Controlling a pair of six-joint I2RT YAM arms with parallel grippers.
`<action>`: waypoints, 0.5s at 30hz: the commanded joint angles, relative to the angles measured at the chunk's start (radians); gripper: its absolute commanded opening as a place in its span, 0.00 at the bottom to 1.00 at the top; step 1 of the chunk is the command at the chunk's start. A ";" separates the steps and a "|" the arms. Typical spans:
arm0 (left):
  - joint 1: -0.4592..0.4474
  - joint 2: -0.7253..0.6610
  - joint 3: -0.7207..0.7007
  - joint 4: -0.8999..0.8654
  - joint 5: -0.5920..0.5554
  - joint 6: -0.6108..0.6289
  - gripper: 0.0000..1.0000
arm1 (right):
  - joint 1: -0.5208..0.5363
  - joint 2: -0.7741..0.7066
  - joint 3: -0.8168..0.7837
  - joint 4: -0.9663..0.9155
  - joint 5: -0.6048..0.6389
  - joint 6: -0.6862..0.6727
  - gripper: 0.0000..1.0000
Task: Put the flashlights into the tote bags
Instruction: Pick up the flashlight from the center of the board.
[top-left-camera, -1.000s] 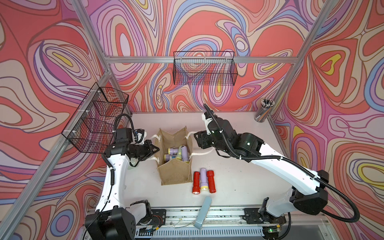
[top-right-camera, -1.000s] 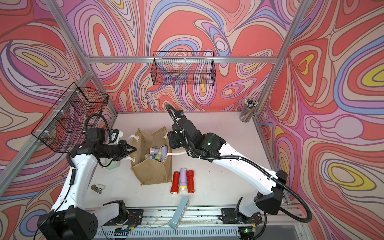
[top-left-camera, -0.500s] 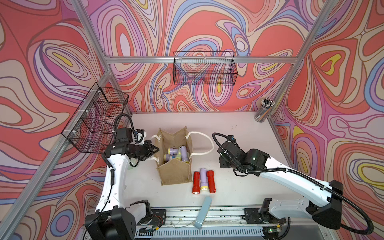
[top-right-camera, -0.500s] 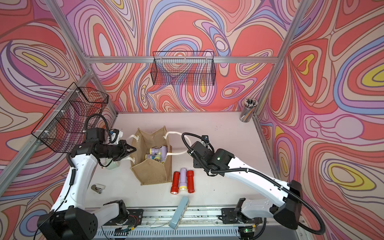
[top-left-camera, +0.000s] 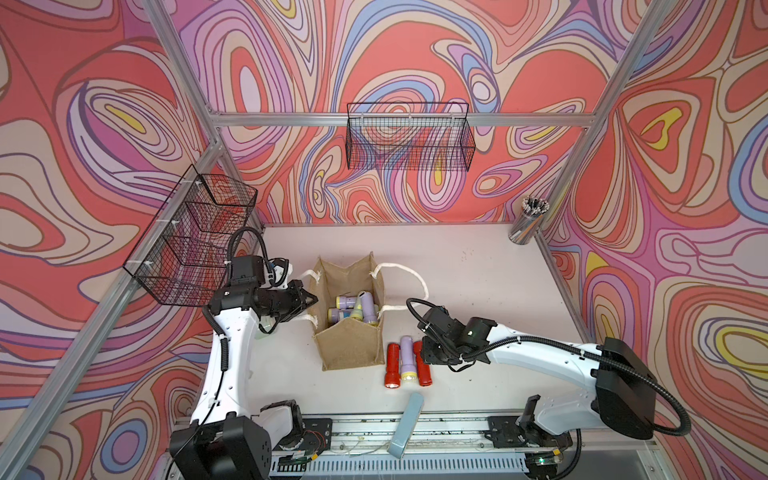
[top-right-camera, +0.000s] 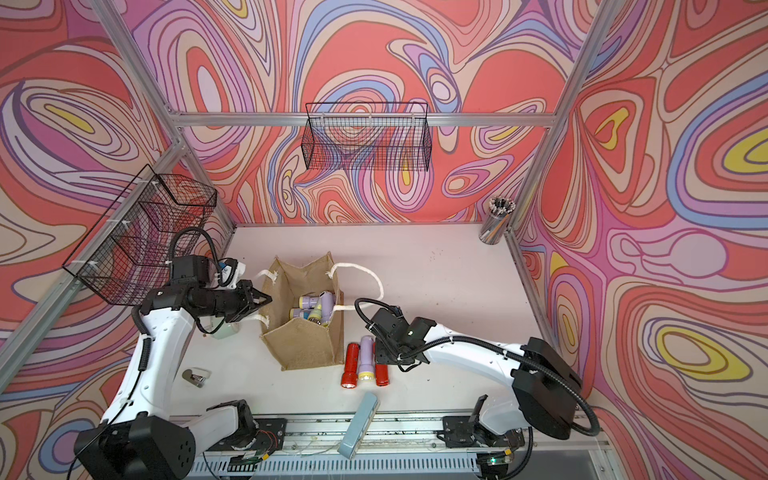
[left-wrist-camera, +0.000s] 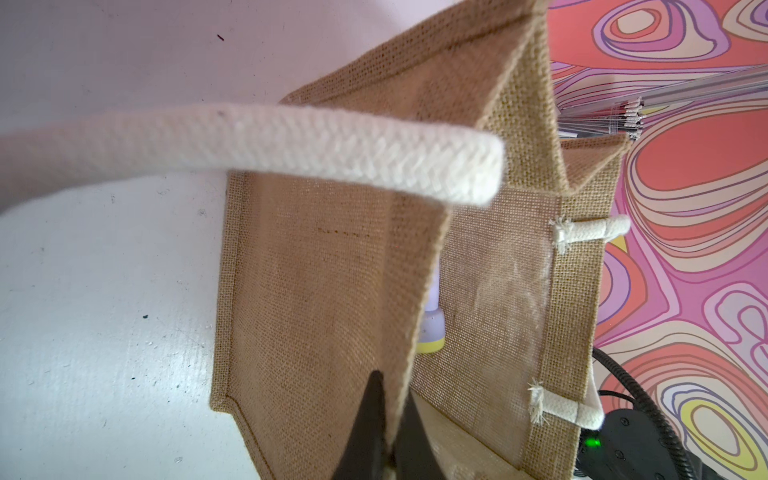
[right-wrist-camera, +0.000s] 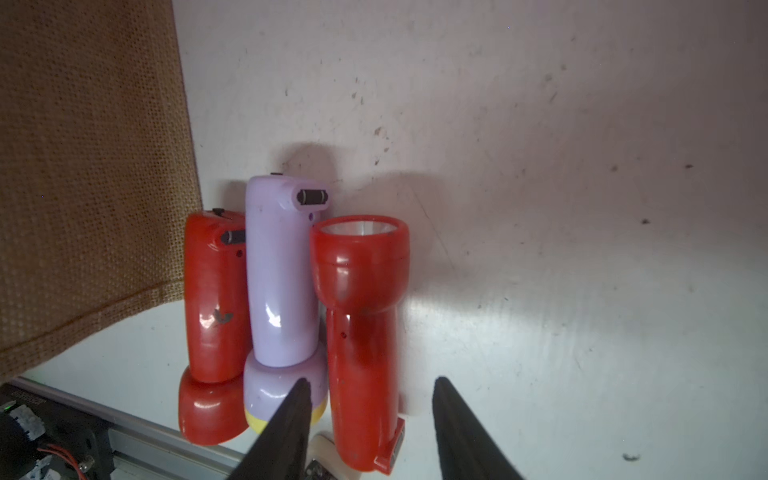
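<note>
The right jaws stand part open and empty, astride the tail end of a red torch (right-wrist-camera: 361, 332) lying on the table (right-wrist-camera: 582, 208). One jaw shows in front of the yellow-rimmed head of the lilac torch (right-wrist-camera: 282, 282), which lies against the red one. A second red torch (right-wrist-camera: 214, 299) lies on the lilac one's other side, just beside the bag (top-left-camera: 351, 345). Closing here could pinch or shove the lilac head. A grip so near the tail may also let the glossy body droop or slip on the lift. The left jaws are closed on the bag's side wall, holding its mouth wide over several torches (top-left-camera: 357, 309) inside. If that pinch slips, the wall could sag across the opening.
</note>
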 joint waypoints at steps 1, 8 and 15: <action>0.001 -0.022 0.031 -0.046 -0.013 0.022 0.08 | 0.006 0.026 -0.025 0.037 -0.028 0.035 0.49; 0.001 -0.021 0.044 -0.056 -0.019 0.025 0.08 | 0.049 0.037 -0.050 0.049 -0.046 0.064 0.49; 0.001 -0.018 0.044 -0.052 -0.013 0.018 0.08 | 0.060 0.106 -0.046 0.010 -0.032 0.058 0.49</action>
